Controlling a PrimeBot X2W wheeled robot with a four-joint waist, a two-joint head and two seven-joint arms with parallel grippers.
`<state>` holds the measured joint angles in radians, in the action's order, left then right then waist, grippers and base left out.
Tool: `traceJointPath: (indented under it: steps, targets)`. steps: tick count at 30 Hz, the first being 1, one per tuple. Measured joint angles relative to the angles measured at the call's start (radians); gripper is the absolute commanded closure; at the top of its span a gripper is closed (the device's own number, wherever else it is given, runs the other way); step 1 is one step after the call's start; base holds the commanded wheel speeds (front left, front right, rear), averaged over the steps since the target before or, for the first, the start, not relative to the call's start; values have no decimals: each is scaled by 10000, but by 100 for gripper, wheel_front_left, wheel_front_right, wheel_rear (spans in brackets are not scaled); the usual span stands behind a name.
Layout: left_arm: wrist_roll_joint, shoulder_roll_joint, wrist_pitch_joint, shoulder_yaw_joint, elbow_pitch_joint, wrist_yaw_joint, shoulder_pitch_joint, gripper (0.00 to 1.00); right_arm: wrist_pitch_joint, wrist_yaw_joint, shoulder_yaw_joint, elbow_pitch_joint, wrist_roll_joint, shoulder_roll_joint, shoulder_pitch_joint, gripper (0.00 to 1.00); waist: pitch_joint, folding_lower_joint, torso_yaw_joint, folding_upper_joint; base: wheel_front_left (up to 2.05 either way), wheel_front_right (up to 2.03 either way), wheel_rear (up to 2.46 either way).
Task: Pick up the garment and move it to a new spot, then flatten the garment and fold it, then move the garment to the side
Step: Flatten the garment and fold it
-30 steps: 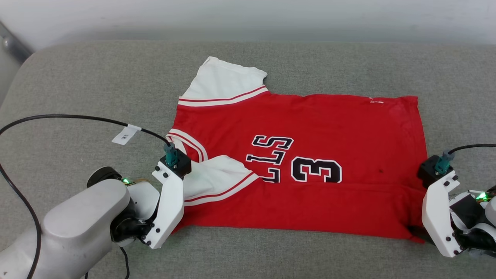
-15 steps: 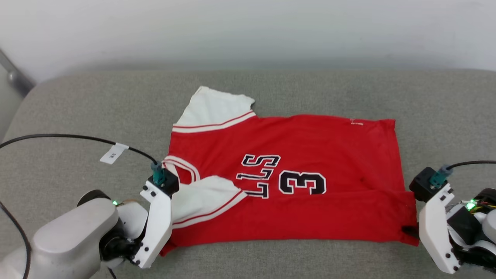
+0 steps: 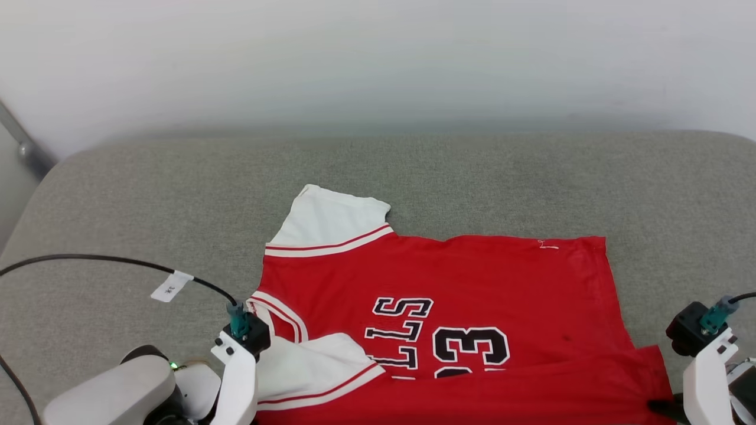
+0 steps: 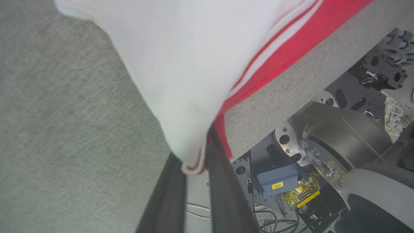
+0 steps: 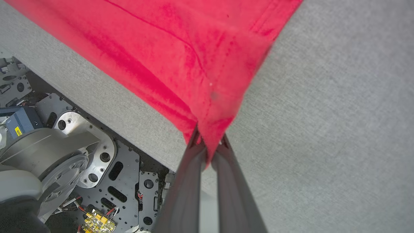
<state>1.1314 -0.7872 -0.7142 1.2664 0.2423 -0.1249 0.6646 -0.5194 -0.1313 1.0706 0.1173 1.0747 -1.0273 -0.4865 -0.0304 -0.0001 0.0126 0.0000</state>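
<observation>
Cushion: grey fabric cushion (image 3: pixel 413 171) with a pale wall behind it.
Jersey: the garment (image 3: pixel 484 277) is spread on the cushion's near half, collar end toward the robot's left, hem toward its right; black letters and 23 face up.
Sleeves: 1 white sleeve lies flat on the far side, the other is bunched near the front.
Left corner: the left gripper (image 4: pixel 194 165) has its jaws nearly together, pinching the white sleeve's striped edge.
Right corner: the right gripper (image 5: pixel 209 145) is clamped tight on the red hem corner.
Near edge: red fabric runs between the 2 grips, close to the cushion's front edge.
</observation>
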Motion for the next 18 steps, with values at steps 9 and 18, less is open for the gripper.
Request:
traceJointPath:
  steps: [9, 18]
  targets:
    - [-401, 209, 502, 12, 629, 107, -62, 0, 171, 2, -301, 1212, -305, 1068, 250, 0, -314, 1, 13, 0, 0, 0, 0]
    - [-385, -717, 1103, -550, 405, 215, 326, 0, 3329, 2, -1956, 1891, -1609, 1396, 420, 0, 38, 0, 220, 0, 0, 0, 0]
